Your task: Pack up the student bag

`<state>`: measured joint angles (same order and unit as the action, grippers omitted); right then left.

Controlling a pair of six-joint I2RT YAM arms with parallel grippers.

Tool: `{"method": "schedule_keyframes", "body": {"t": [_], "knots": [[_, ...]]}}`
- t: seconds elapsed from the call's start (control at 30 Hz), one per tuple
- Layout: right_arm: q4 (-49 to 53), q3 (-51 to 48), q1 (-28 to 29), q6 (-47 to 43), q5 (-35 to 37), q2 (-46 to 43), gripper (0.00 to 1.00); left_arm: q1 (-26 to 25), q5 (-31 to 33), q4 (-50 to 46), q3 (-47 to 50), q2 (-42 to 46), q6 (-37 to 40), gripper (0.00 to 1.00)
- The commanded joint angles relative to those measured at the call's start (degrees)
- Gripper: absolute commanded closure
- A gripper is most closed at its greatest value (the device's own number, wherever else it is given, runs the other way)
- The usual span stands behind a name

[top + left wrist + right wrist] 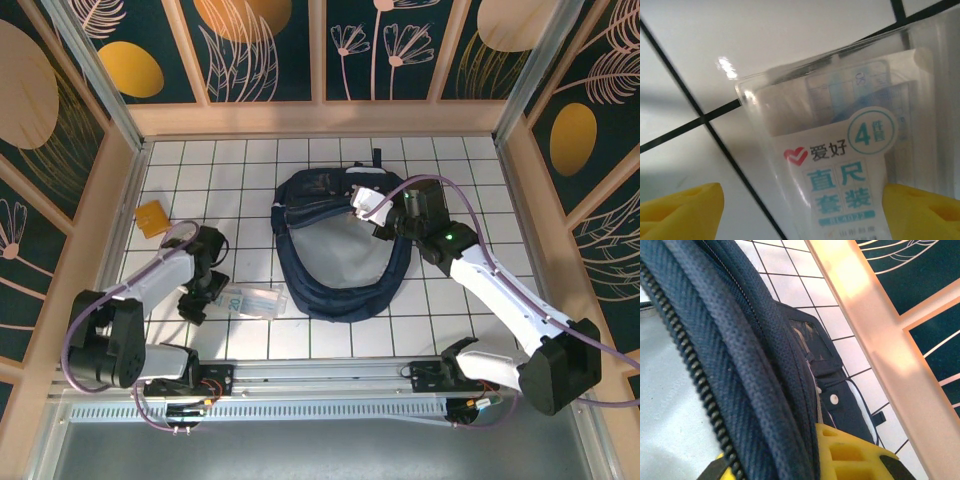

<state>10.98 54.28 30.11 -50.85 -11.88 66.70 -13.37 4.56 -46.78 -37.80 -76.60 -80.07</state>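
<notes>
From above, you'll find the student bag (340,250) lying flat near the middle of the white gridded table (250,180), its mouth gaping toward the far wall; the light grey inside looks empty. Your right claw (383,226) sits on the bag's far right rim, and the arm covers part of that rim. On the right wrist camera the claw (785,465) is pinched narrow on the bag (740,365): navy fabric and a black zipper (685,355) run down between its yellow fingers (850,455). Only a sliver of the near finger shows at the bottom edge, but the other finger's tip is in view. Behind them a wooden rail (875,315) crosses the picture. Your left claw (203,296) hangs low over the near left part of the table, just beside a clear packet (255,300) that lies right next to the bag. On the left wrist camera that claw (800,220) is spread wide and grips nothing. Its yellow fingertips (680,210) stand at the two bottom corners, one over bare table (790,40) and the other at the edge of the packet (840,165). You cannot tell whether that one touches it. The packet's contents are blurred behind glare, and its label runs off the bottom. A small orange packet (155,218) lies farther back on the left, too small to read.
</notes>
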Motion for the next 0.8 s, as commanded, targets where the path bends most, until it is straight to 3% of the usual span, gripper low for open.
{"method": "schedule_keyframes", "body": {"t": [0.0, 0.2, 0.23, 0.33, 0.5, 0.67, 0.77], "knots": [[-3.13, 2.22, 0.92, -0.69, -1.37, -1.68, 1.0, 0.53, -2.29, 9.73, 4.13, 1.73, 0.72, 0.21], [-4.39, 0.81, 0.92, -0.93, -1.12, -3.08, 1.0, 0.84, 0.57, 10.2, 5.58, 2.45, 1.38, 0.29], [-4.44, 0.89, 0.92, -0.82, -1.25, -2.87, 1.0, 0.81, 0.79, 10.99, 5.76, 2.13, 1.42, 0.33], [-3.98, 1.52, 0.92, -0.83, -1.4, -2.46, 1.0, 0.87, 1.31, 11.69, 4.58, 0.88, 2.69, 0.58], [-3.74, 1.56, 0.92, -0.92, -1.22, -2.64, 1.0, 0.8, 5.98, 4.07, -2.32, 1.48, 4.78, 0.65], [-3.96, 1.27, 0.92, -0.92, -1.3, -2.71, 1.0, 0.8, 6.08, 0.29, -6.84, 2.92, 6.07, 0.93], [-4.06, 1.38, 0.92, -0.92, -1.37, -2.58, 1.0, 0.85, 4.21, 0.46, -7.29, 3.47, 6.58, 1.0]]}}
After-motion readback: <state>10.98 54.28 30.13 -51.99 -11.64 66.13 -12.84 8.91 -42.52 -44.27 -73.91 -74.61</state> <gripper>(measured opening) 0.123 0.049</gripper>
